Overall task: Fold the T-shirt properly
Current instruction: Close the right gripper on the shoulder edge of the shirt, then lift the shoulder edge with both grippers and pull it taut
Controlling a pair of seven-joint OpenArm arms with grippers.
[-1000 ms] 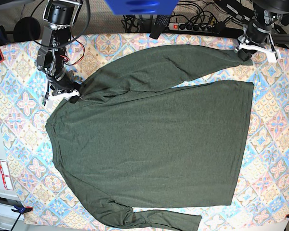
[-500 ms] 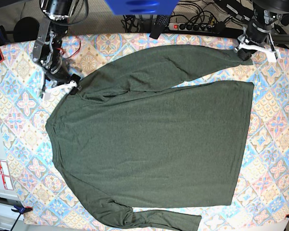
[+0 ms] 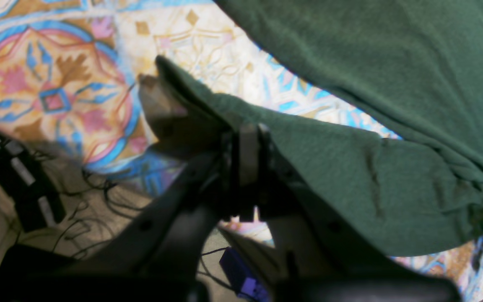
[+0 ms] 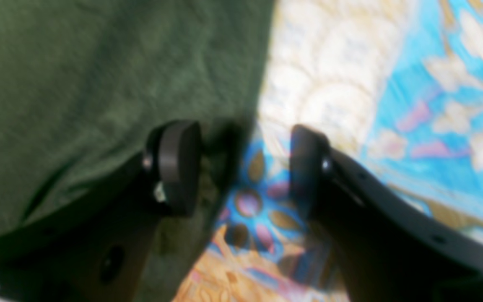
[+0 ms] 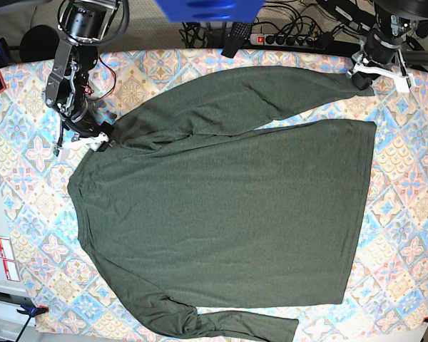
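Spread flat across the patterned bench (image 5: 414,214): the olive-green T-shirt (image 5: 228,214), long sleeves lying along the far and near edges, hem toward the left arm's side. At the far sleeve's cuff, the left gripper (image 5: 362,77), fingers (image 3: 247,159) pressed together and pinching the sleeve end, fabric draped over them in the wrist view. At the shoulder by the collar, the right gripper (image 5: 85,139), fingers (image 4: 178,167) spread apart over the shirt's edge, one above fabric, one above bare bench, holding nothing.
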